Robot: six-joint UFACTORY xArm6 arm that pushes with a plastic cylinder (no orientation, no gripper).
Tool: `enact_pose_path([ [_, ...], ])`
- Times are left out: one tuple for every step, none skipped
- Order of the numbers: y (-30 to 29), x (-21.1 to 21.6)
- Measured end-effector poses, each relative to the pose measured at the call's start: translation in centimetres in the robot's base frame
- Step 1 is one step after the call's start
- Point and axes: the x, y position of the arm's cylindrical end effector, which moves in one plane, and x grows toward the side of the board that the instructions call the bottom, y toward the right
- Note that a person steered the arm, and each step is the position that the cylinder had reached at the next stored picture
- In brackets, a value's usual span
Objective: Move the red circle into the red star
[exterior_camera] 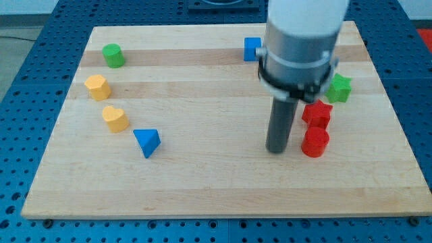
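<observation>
Camera view, starting at the board's near edge: my tip (277,150) rests on the wood (216,189) just left of the red circle (315,142), a sliver of board showing between them. It is a bare rod with no claw, so nothing opens, closes or grips; it can only shove. Directly beyond the circle, toward the view's top, sits the red star (317,113), and the two look touching or all but touching. The star lies up the view from the circle, while the tip stands at the circle's left. A push from here would, I judge, slide the circle rightward past the star; the tip wants to get below it. Farther back stand a green star (339,88) and blue cube (252,48).
</observation>
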Motion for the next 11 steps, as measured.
enact_pose_path([
  [5.9, 1.1],
  [5.9, -2.3],
  [5.9, -5.6],
  [6.2, -7.9],
  [6.2, -9.7],
  [6.5, -10.4],
  [6.7, -7.0],
  [1.0, -7.8],
  [1.3, -12.0],
  [5.1, -11.2],
  [-0.1, -11.3],
])
